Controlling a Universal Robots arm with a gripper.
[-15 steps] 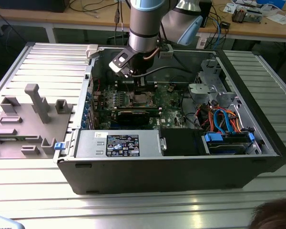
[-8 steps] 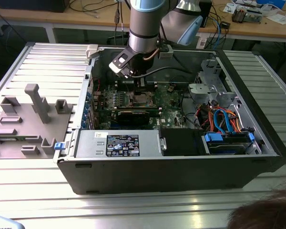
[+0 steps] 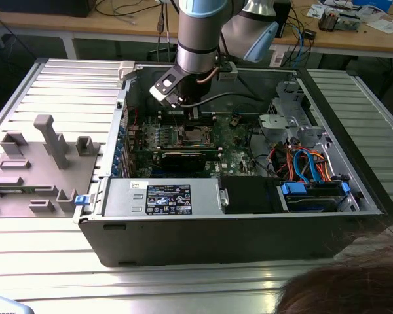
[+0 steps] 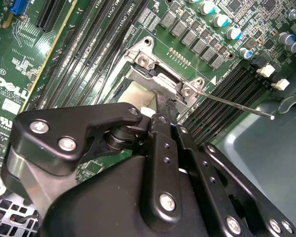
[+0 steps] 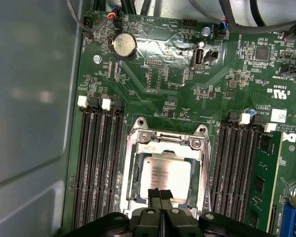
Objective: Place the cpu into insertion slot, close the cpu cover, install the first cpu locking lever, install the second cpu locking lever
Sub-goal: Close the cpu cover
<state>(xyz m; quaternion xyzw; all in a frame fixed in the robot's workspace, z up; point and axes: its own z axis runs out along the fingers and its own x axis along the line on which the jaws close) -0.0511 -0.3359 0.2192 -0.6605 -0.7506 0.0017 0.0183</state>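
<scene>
Fragility is what we weigh first. The cpu is a thin, stiff, light square with a smooth silver-grey top. We judge it slippery under hard pads and easily harmed on its underside, so opposite edges are the place to take it, never a push on the face.

It lies flat inside the insertion slot, on the green board between two banks of memory slots. The cpu cover, a thin metal frame, surrounds the chip's top; whether it lies fully down we cannot tell. It should handle as springy sheet metal on a hinge, best pressed at its free edge.

The gripper has its two black fingertips pressed together at the chip's edge — touching it or just above, we cannot say.

In the second wrist view a thin locking lever sticks out free from the socket's corner over the memory slots. It looks like stiff spring wire, we judge, best caught near its outer end.

In the exterior view the arm reaches down into the far part of the open case, towards the exterior view's left.
</scene>
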